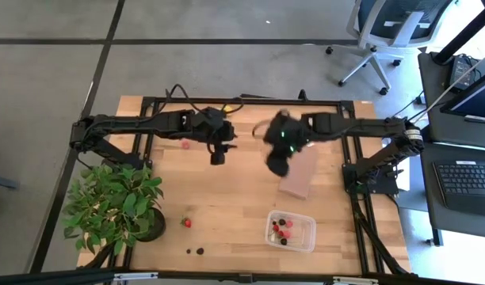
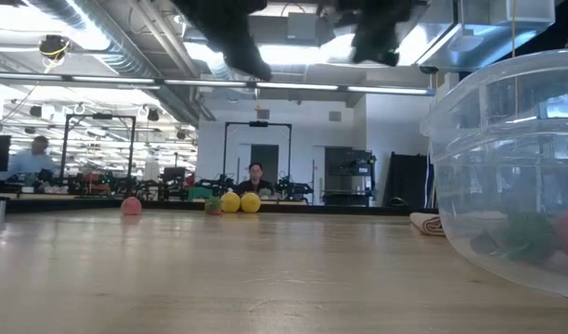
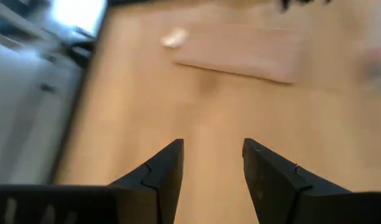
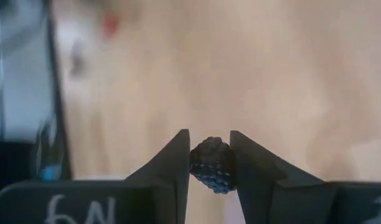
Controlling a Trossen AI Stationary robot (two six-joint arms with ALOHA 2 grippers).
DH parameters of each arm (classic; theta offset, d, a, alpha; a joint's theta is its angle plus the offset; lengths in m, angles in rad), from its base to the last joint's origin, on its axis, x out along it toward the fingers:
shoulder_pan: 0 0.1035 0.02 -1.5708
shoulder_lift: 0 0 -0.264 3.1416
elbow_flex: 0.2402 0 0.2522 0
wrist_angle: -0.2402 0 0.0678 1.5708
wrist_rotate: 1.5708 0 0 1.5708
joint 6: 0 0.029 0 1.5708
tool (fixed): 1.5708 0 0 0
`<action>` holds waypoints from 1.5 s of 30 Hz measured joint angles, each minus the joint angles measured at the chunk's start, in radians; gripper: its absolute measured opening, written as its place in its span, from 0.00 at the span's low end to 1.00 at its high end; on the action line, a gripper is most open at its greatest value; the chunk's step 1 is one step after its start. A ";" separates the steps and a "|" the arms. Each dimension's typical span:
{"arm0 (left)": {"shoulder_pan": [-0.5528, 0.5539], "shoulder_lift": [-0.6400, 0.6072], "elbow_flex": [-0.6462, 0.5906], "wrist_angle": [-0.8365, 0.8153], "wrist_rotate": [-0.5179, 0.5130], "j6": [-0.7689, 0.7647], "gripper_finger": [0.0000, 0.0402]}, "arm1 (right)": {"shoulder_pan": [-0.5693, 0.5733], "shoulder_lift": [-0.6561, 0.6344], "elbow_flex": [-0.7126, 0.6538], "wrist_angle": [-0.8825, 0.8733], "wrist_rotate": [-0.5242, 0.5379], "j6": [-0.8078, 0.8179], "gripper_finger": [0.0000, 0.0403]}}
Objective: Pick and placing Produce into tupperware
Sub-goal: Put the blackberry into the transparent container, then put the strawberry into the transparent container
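- Small clear rectangular plastic tupperware [image 1: 291, 230]: near right of the light wooden table [image 1: 227, 198], red and dark fruit pieces inside.
- Flat brown rectangular block [image 1: 299, 175]: on the table, farther than the tupperware.
- Leafy green potted plant [image 1: 116, 202]: near left corner.
- Red strawberry-like piece [image 1: 187, 222]: right of the plant.
- Two dark blackberry-like pieces [image 1: 195, 251]: at the near edge, between plant and tupperware.

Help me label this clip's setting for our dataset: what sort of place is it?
Likely a robotics lab or workshop: the wooden table sits in a metal frame on concrete floor, an office chair and a computer desk stand beside it, and equipment benches fill the room behind.
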 joint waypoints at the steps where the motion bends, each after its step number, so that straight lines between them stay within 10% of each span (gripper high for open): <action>1: 0.004 0.000 0.000 -0.016 0.052 -0.028 0.38 | 0.023 0.000 0.000 -0.039 -0.024 -0.025 0.24; 10: 0.020 0.003 0.000 -0.051 0.389 -0.226 0.36 | 0.231 0.000 0.000 -0.165 -0.073 -0.155 0.24; 38: -0.108 0.005 -0.212 -0.097 0.242 -0.391 0.37 | 0.615 0.343 0.000 -0.060 0.129 0.466 0.24; 45: -0.174 0.005 -0.213 -0.097 0.140 -0.388 0.45 | 0.615 0.378 0.000 -0.064 0.119 0.496 0.45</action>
